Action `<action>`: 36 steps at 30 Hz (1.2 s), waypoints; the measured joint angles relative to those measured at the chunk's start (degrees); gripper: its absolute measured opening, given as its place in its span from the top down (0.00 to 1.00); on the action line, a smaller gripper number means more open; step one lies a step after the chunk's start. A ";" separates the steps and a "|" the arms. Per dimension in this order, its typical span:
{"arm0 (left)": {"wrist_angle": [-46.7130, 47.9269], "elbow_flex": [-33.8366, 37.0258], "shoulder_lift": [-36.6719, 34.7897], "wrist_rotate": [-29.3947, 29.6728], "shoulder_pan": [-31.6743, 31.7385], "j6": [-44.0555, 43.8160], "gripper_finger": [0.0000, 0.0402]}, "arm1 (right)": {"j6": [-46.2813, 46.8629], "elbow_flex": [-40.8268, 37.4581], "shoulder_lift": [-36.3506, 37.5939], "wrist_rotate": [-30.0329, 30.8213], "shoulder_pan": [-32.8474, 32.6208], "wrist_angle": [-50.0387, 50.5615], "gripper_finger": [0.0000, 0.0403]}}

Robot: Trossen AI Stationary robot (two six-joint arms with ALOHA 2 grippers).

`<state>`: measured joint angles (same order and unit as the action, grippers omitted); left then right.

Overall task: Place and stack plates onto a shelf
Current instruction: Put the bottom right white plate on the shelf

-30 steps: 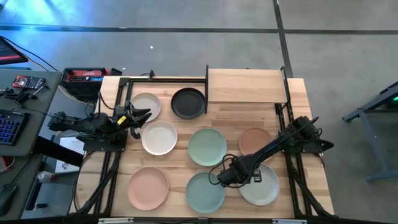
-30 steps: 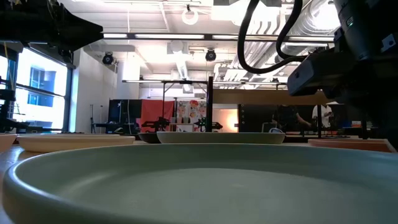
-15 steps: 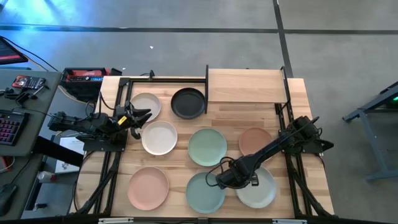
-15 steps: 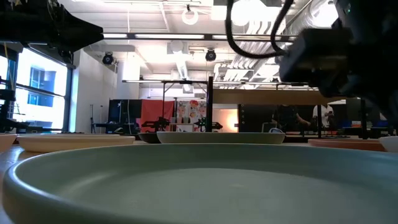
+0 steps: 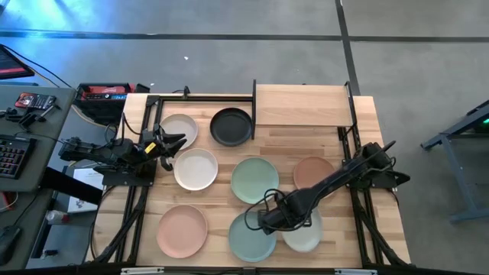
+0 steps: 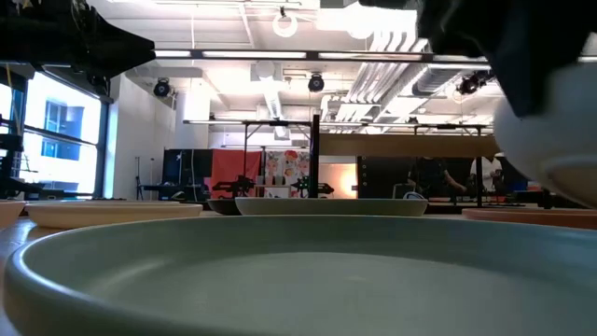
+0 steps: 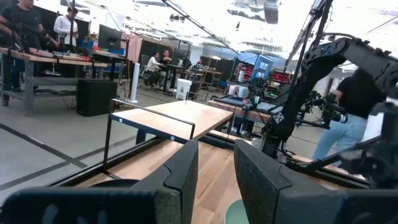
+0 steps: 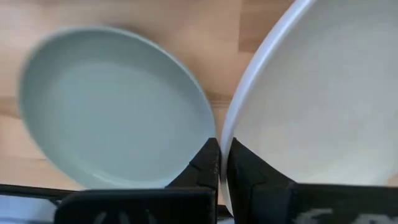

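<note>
Your right tool (image 8: 221, 163) was clamped on the rim of the pale grey-green plate (image 5: 303, 233), which appeared tilted off the table (image 5: 283, 149) beside the sage green plate (image 5: 250, 237). Your left tool (image 5: 170, 143) waited partly open by the white plate (image 5: 195, 169). The shelf (image 5: 303, 105) held nothing.
</note>
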<state>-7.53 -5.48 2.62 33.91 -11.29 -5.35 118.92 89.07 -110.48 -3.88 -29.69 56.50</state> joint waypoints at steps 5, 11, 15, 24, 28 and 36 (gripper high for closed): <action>0.00 0.00 0.02 0.31 0.00 1.98 0.77 | 0.02 3.28 0.00 4.11 0.02 4.42 1.00; 0.00 0.00 0.00 0.36 0.00 2.47 0.77 | -0.86 6.60 0.00 8.68 0.07 4.55 1.00; -0.02 0.00 -0.01 0.42 0.00 2.45 0.77 | -1.98 10.14 0.00 13.57 0.15 6.57 1.00; -0.02 0.00 -0.01 0.44 0.00 2.09 0.77 | -10.47 20.07 0.00 19.19 3.04 19.63 1.00; -0.02 0.00 0.00 0.44 0.00 -0.60 0.77 | -17.04 24.12 0.00 21.17 5.56 25.58 1.00; -0.02 0.00 -0.01 0.42 0.00 -9.60 0.77 | -37.71 31.37 0.17 23.18 14.41 33.43 1.00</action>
<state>-7.55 -5.48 2.61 34.33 -11.29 -14.95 81.21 120.44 -110.31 19.29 -15.28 89.92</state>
